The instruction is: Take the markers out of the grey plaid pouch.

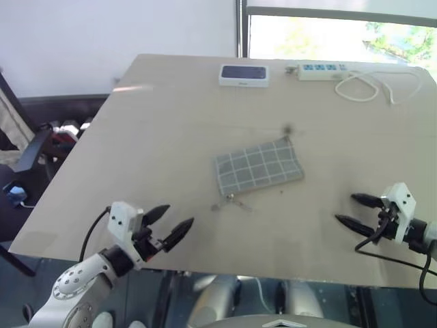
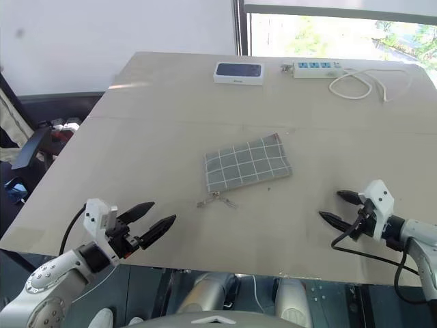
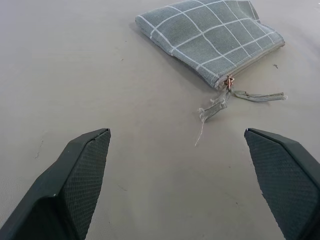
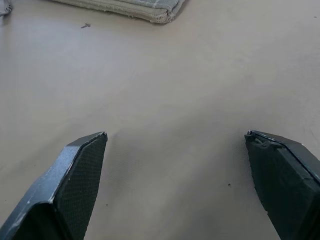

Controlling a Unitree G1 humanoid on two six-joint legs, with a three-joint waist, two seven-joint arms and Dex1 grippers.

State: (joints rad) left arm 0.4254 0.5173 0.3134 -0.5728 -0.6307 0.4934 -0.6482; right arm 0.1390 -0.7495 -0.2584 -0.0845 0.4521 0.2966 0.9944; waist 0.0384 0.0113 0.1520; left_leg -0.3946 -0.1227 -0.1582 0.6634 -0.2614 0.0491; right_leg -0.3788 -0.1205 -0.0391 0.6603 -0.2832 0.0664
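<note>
Bare tan tabletop [image 1: 171, 123] carries the pouch [image 1: 258, 167] flat at its middle, zipped. Left hand [image 1: 168, 227] and right hand [image 1: 353, 210], near the pouch, gape wide, empty. Soft, light fabric: pinch its zipper cord [image 3: 235, 95].

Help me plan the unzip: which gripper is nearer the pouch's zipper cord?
The left gripper: the zipper cord lies off the grey plaid pouch's corner on its side; the right gripper is opposite.

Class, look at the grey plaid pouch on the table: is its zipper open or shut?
Shut, as far as shows: the grey plaid pouch lies flat, its pull cord trailing from one corner, no lining or markers showing.
</note>
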